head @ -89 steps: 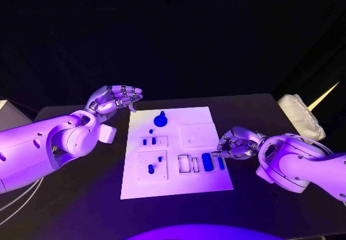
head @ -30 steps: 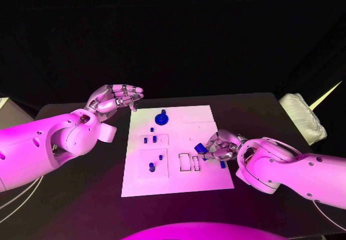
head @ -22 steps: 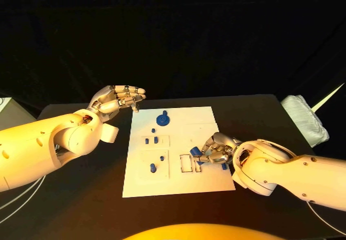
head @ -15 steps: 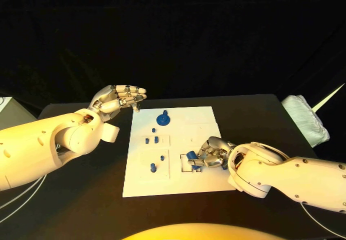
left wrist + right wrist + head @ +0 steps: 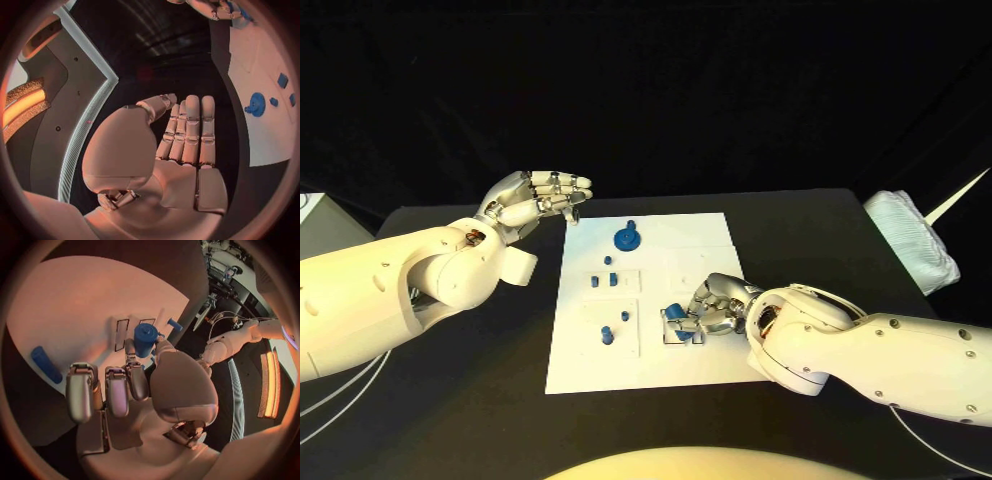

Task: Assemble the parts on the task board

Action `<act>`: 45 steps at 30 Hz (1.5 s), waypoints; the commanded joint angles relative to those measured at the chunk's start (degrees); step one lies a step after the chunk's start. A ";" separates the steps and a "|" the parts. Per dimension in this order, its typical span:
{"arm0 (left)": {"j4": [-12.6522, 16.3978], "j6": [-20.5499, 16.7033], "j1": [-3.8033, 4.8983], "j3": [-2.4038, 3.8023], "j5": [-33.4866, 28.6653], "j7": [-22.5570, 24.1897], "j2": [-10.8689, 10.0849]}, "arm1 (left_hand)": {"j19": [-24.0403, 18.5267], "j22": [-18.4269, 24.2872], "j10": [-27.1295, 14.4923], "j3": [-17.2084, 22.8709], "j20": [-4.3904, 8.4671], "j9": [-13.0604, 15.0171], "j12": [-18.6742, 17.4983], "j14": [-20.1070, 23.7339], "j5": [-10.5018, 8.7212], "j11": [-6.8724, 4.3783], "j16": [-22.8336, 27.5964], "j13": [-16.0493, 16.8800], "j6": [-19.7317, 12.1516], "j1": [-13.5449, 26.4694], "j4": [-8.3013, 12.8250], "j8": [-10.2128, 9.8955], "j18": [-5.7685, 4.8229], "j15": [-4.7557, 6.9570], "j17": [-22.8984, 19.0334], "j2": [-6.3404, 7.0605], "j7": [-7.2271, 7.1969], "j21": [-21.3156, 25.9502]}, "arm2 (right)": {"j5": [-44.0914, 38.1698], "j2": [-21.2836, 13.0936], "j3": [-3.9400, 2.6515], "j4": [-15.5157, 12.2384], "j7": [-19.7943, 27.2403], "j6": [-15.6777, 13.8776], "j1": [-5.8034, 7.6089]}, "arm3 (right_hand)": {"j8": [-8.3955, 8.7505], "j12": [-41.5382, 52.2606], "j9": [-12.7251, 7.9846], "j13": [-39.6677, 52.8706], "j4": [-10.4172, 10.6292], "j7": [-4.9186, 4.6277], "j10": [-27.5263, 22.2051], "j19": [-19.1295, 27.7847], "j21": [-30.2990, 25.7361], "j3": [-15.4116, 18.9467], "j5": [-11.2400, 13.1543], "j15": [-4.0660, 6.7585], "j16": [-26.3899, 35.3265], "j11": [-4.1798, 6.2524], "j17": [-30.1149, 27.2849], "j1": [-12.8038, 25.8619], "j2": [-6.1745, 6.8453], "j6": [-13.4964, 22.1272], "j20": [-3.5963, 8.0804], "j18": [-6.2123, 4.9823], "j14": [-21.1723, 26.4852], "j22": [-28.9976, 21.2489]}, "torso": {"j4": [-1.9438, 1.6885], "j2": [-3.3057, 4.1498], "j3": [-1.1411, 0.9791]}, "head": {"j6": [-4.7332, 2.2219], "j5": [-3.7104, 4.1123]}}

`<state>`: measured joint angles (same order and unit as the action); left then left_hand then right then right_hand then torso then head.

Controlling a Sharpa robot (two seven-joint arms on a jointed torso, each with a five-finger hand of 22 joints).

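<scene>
Black counter (image 5: 473, 400) under a black backdrop; white task board (image 5: 711, 370) flat at its middle; a folded white cloth (image 5: 913, 240) at the far right edge, well apart from the board.

Right hand (image 5: 708, 308) low over the board's near right part, fingers clamped on a blue peg (image 5: 145, 339); peg pinched between thumb and fingers (image 5: 134, 377), held just above the two narrow rectangular slots (image 5: 122, 333); cannot tell whether the peg touches the board; a second long blue piece (image 5: 46, 364) flat on the board near the hand, apart from it.

Left hand (image 5: 531, 200) raised beside the board's far left corner, off the board; fingers (image 5: 190, 130) straight and side by side, thumb apart from them, nothing held.

On the board's far part, a round blue knob (image 5: 626, 238) with a short stem; nearer, two small blue pegs (image 5: 603, 279) upright in a square recess, with another small blue piece (image 5: 607, 261) between them and the knob; in the larger square recess nearest the left edge, a blue oval peg (image 5: 606, 335) and a smaller blue stud (image 5: 625, 316) just beside it.
</scene>
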<state>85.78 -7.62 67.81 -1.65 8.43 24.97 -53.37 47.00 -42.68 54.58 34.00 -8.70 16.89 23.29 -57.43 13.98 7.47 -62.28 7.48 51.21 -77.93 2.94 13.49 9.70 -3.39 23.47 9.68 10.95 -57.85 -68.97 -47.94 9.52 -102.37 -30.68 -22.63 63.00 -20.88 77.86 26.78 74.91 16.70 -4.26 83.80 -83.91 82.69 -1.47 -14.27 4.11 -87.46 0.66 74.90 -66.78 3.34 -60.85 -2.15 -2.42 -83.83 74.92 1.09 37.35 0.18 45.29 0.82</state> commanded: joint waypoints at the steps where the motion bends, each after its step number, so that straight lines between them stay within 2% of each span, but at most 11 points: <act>1: 0.21 1.09 0.01 0.04 -0.09 0.13 -0.06 | 0.42 -0.08 -0.31 -0.04 -0.06 -0.09 0.31 0.10 0.29 0.08 0.36 -0.06 0.24 -0.29 0.43 -0.11 0.89 0.18 -0.07 -0.16 0.12 -0.13 | -3.12 0.28 0.04 0.36 0.60 -0.58 -0.09 | -0.17 0.04 0.00 4.79 -0.05 0.89 0.59 -4.04 0.37 -0.39 0.20 0.35 -0.38 0.20 8.59 0.30 -0.25 -0.34 0.41 1.00 -4.85 12.30 | -0.01 0.04 -0.07 | 0.10 -0.15; 14: 0.26 0.95 0.02 0.04 -0.08 0.05 -0.22 | 0.41 -0.12 -0.34 -0.04 -0.06 -0.11 0.32 0.09 0.27 0.11 0.38 -0.07 0.20 -0.19 0.38 -0.14 0.87 0.15 -0.09 -0.18 0.16 -0.18 | -3.47 0.89 0.04 0.76 0.29 2.04 -0.10 | -0.51 -0.40 0.44 4.82 0.06 0.88 0.55 -3.97 0.17 0.30 2.94 0.35 -0.30 0.20 8.46 1.63 0.09 -0.29 0.42 0.96 -4.81 12.29 | 0.11 0.01 -0.10 | 0.48 -0.47; 17: 0.25 0.95 0.02 0.04 -0.08 0.05 -0.20 | 0.41 -0.12 -0.34 -0.04 -0.06 -0.11 0.32 0.09 0.27 0.11 0.38 -0.07 0.20 -0.19 0.38 -0.14 0.87 0.15 -0.09 -0.18 0.16 -0.18 | -3.59 0.95 0.05 1.02 0.16 0.30 -0.10 | -0.83 -0.72 0.88 4.91 0.30 0.91 0.52 -3.89 -0.14 2.24 9.57 0.33 -0.23 0.12 8.38 5.22 -0.02 -0.16 0.41 0.90 -4.79 12.24 | 0.08 -0.02 -0.10 | 0.43 -0.44; 19: 0.25 0.94 0.02 0.04 -0.08 0.05 -0.20 | 0.41 -0.12 -0.34 -0.04 -0.06 -0.11 0.32 0.09 0.27 0.11 0.38 -0.07 0.20 -0.19 0.38 -0.14 0.87 0.15 -0.09 -0.18 0.16 -0.18 | -3.62 0.95 0.05 1.17 0.20 -0.52 -0.10 | -0.74 -1.95 1.10 4.22 0.11 0.64 -0.06 -3.56 -1.20 5.39 11.48 0.19 0.06 -0.02 7.72 8.86 0.03 0.65 0.33 0.70 -4.62 11.88 | 0.06 -0.02 -0.10 | 0.37 -0.45; 25: 0.25 0.87 0.02 0.04 -0.10 0.05 -0.25 | 0.41 -0.12 -0.34 -0.04 -0.06 -0.11 0.32 0.09 0.27 0.11 0.38 -0.07 0.20 -0.19 0.38 -0.14 0.87 0.15 -0.09 -0.18 0.16 -0.18 | -4.01 0.97 0.05 1.52 0.47 -1.23 -0.11 | -0.56 -3.68 1.43 3.30 0.26 0.27 -0.91 -3.09 -2.75 8.86 11.49 -0.05 0.50 -0.36 6.81 10.64 0.95 1.89 0.13 0.42 -4.39 11.37 | 0.09 0.03 -0.10 | 0.34 -0.39; 27: 0.25 0.85 0.02 0.04 -0.11 0.05 -0.26 | 0.40 -0.15 -0.38 -0.03 -0.07 -0.13 0.31 0.07 0.26 0.14 0.39 -0.09 0.17 -0.11 0.35 -0.17 0.86 0.13 -0.10 -0.19 0.18 -0.21 | -4.16 0.93 0.05 1.51 0.62 -1.17 -0.11 | -0.47 -3.94 1.48 3.20 0.30 0.15 -1.07 -2.94 -3.21 9.35 11.48 -0.13 0.60 -0.44 6.63 10.74 1.60 2.22 0.07 0.34 -4.34 11.22 | 0.09 0.03 -0.09 | 0.37 -0.40; 31: 0.26 0.85 0.02 0.04 -0.12 0.04 -0.28 | 0.40 -0.15 -0.38 -0.03 -0.07 -0.13 0.31 0.07 0.26 0.14 0.39 -0.09 0.17 -0.11 0.35 -0.17 0.86 0.13 -0.10 -0.19 0.18 -0.21 | -4.48 0.68 0.06 1.21 1.06 -1.12 -0.13 | -0.43 -3.95 1.50 3.23 0.28 0.11 -1.07 -2.96 -3.17 9.40 11.47 -0.16 0.61 -0.48 6.63 10.66 1.64 2.36 0.04 0.35 -4.34 11.24 | 0.04 0.03 -0.12 | 0.45 -0.40; 33: 0.25 0.86 0.02 0.04 -0.12 0.03 -0.28 | 0.40 -0.15 -0.38 -0.03 -0.07 -0.13 0.31 0.07 0.26 0.14 0.39 -0.09 0.17 -0.11 0.35 -0.17 0.86 0.13 -0.10 -0.19 0.18 -0.21 | -4.59 0.41 0.06 0.93 1.56 -0.90 -0.14 | -0.45 -3.96 1.59 3.31 0.19 0.06 -1.06 -2.96 -3.18 9.16 11.47 -0.23 0.64 -0.54 6.63 9.67 0.76 2.49 -0.03 0.35 -4.34 11.25 | 0.04 0.00 -0.14 | 0.44 -0.40; 36: 0.27 0.89 0.02 0.04 -0.12 0.02 -0.32 | 0.40 -0.15 -0.38 -0.03 -0.07 -0.13 0.31 0.07 0.26 0.14 0.39 -0.09 0.17 -0.11 0.35 -0.17 0.86 0.13 -0.10 -0.19 0.18 -0.21 | -4.66 -0.12 0.06 0.40 2.41 -0.67 -0.16 | -0.51 -3.98 1.77 3.55 -0.24 -0.03 -1.00 -2.93 -3.44 8.70 10.98 -0.35 0.74 -0.64 6.57 4.91 -1.39 2.64 -0.20 0.30 -4.35 11.21 | 0.07 -0.03 -0.12 | 0.49 -0.46; 40: 0.27 0.90 0.02 0.04 -0.12 0.03 -0.36 | 0.40 -0.15 -0.38 -0.03 -0.07 -0.13 0.31 0.07 0.26 0.14 0.39 -0.09 0.17 -0.11 0.35 -0.17 0.86 0.13 -0.10 -0.19 0.18 -0.21 | -4.53 -1.23 0.06 -0.60 3.82 -1.45 -0.19 | -0.56 -3.94 1.89 3.87 -0.26 -0.03 -0.88 -3.00 -3.44 9.19 9.91 -0.36 0.79 -0.63 6.65 -0.05 -2.36 2.71 -0.25 0.31 -4.39 11.29 | 0.10 -0.01 -0.13 | 0.46 -0.57; 45: 0.27 0.94 0.01 0.03 -0.12 0.06 -0.40 | 0.40 -0.15 -0.38 -0.03 -0.07 -0.13 0.31 0.07 0.26 0.14 0.39 -0.09 0.17 -0.11 0.35 -0.17 0.86 0.13 -0.10 -0.19 0.18 -0.21 | -4.59 -4.40 0.03 -2.96 5.22 -3.94 0.03 | -0.17 -3.13 1.79 4.69 -0.42 -0.18 -0.42 -3.30 -2.61 9.87 8.53 -0.41 0.51 -0.73 7.44 -4.03 -2.54 3.25 -0.27 0.49 -4.58 11.66 | 0.15 -0.11 -0.10 | 0.39 -0.36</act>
<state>85.89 -7.52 67.81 -1.65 8.45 24.70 -53.80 47.00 -42.76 54.58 34.00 -8.70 16.85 23.29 -57.43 13.97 7.47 -62.28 7.44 51.21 -77.93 2.93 13.49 9.71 -3.39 23.43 9.68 10.95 -57.85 -72.77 -51.88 9.58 -104.81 -27.93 -24.53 62.92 -21.27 74.54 28.62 75.11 16.37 -4.37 83.17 -83.91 79.89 8.05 -5.54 4.10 -86.91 0.02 74.93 -70.17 1.01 -57.84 -2.16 -2.55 -83.82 74.94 1.19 37.31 0.05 45.72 0.26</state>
